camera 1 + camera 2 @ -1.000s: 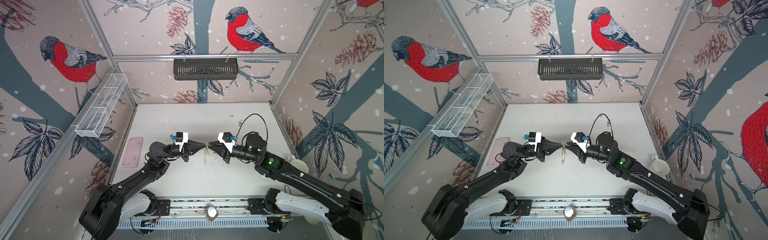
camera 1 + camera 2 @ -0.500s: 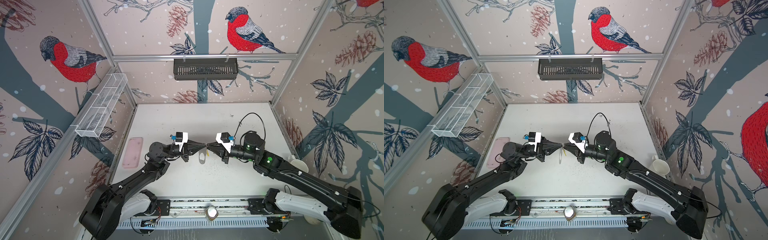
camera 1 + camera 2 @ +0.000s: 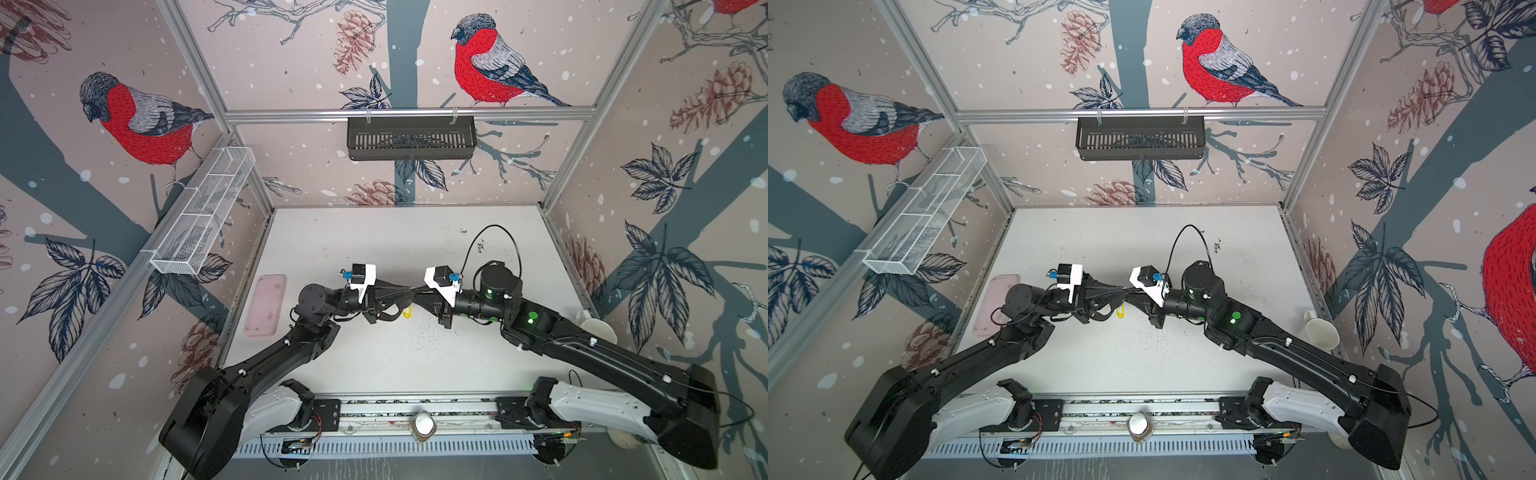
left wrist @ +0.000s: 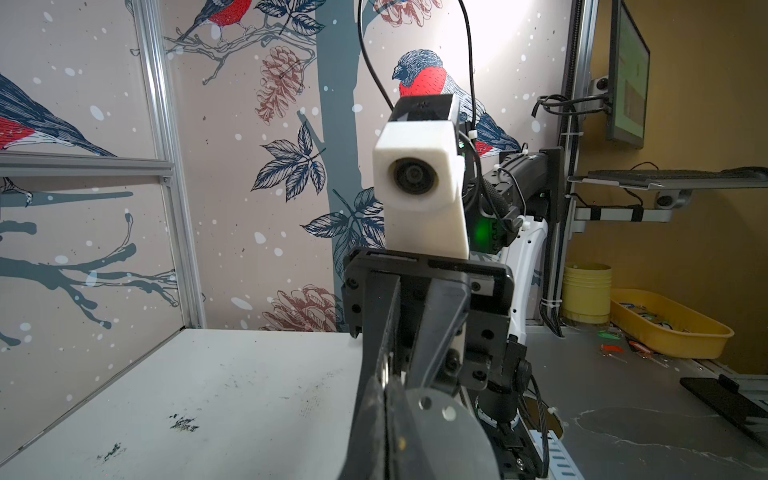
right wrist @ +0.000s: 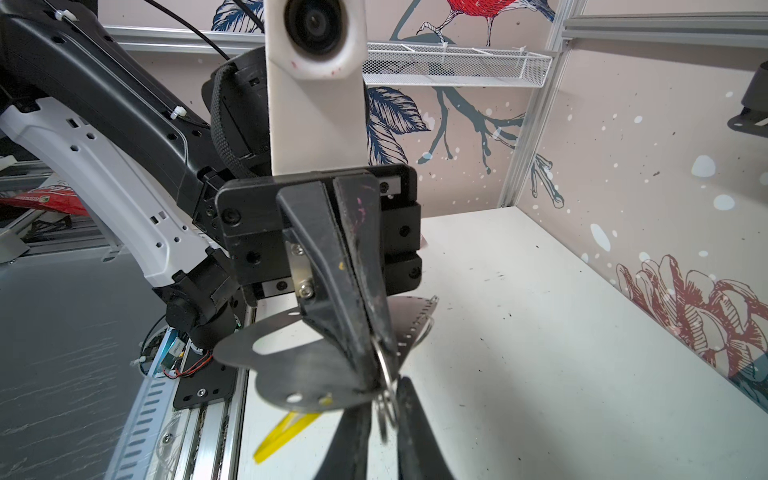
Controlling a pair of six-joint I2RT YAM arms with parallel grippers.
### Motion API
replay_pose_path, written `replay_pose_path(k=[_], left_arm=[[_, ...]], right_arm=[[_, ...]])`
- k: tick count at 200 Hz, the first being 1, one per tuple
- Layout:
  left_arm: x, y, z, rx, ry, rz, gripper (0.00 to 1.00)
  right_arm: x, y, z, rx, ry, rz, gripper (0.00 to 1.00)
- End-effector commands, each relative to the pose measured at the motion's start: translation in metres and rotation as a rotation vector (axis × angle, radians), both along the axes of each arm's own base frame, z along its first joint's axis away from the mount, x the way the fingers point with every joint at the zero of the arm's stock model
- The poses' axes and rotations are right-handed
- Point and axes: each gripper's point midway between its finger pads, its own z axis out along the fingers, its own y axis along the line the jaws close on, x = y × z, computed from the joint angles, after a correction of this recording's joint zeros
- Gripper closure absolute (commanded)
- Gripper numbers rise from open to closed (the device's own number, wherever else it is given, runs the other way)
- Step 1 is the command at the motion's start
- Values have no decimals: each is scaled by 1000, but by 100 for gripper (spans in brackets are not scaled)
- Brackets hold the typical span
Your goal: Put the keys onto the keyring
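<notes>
Grey metal, the keyring [image 5: 307, 365] hangs in the air over the middle of the worktop [image 3: 415, 365]. It is clamped at its edge between the closed fingers of the left tool [image 5: 372, 345]. Its big cutout lies to one side of that grip and its row of small holes to the other. The right tool [image 5: 386, 432] faces the left one, and in both top views the two meet tip to tip. Its fingers [image 5: 353, 440] stand a little apart at the keyring's edge, with a thin metal ring [image 5: 384, 370] between them. This part is blurred, so I cannot tell whether they pinch that ring or only flank it. A yellow tag [image 5: 286, 432] dangles from the keyring, just beside the right tool's fingers. In a top view the yellow tag [image 3: 408, 312] shows as a small spot beside the meeting tips. Its key is too blurred to make out. A pink tray [image 3: 266, 305] lies on the worktop, well apart on the left.
</notes>
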Motion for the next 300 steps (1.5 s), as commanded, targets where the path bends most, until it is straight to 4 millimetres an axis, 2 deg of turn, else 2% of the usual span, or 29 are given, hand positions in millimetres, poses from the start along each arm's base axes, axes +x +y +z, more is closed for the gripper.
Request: replay_pose_path(k=[1, 68, 119, 149, 202, 256, 300], left_arm=[[-5, 2, 8, -28, -43, -5, 100], [-5, 4, 9, -36, -46, 3, 100], [-6, 5, 9, -39, -48, 6, 100], [-6, 5, 9, -41, -51, 12, 100], [-7, 6, 10, -41, -52, 8, 100], [-7, 6, 9, -41, -54, 12, 100], [-8, 6, 9, -41, -55, 10, 100]], right_arm=[[0, 1, 9, 19, -34, 3, 78], [8, -13, 9, 5, -49, -87, 58], [13, -28, 11, 7, -74, -160, 54], [6, -34, 12, 14, -88, -147, 57], [16, -43, 19, 39, -107, -223, 62], [4, -28, 31, 67, -110, -110, 76], [-3, -15, 26, 53, -97, -25, 79]])
